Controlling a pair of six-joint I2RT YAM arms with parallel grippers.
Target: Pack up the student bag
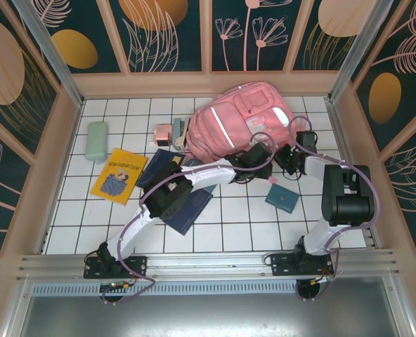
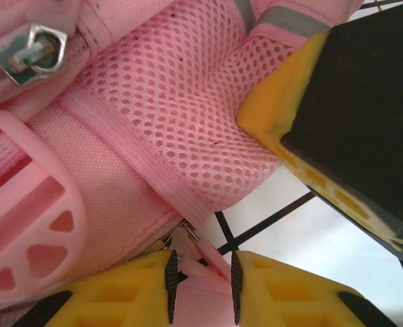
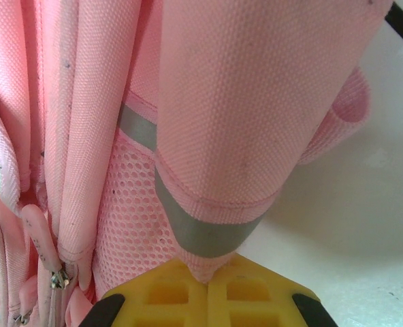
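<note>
The student bag (image 1: 239,116) lies on the tiled table (image 1: 250,228), pressed against both claws, its bulk just beyond them. The right claw (image 3: 208,276) is fully closed, with a fold of the bag's fabric and its grey stripe (image 3: 201,235) pinched at its tips. The left claw (image 2: 201,278) is narrowed to a slim gap and has the pink zipper pull (image 2: 203,262) between its pads, not yet gripped.

The step in hand looks like opening the bag: 1 claw braces while the other works the zipper. Next, the left claw likely needs a steady pull along the zipper line while the right keeps the fabric taut. The yellow book (image 1: 119,175), well to the left of the left claw, waits unpacked.
</note>
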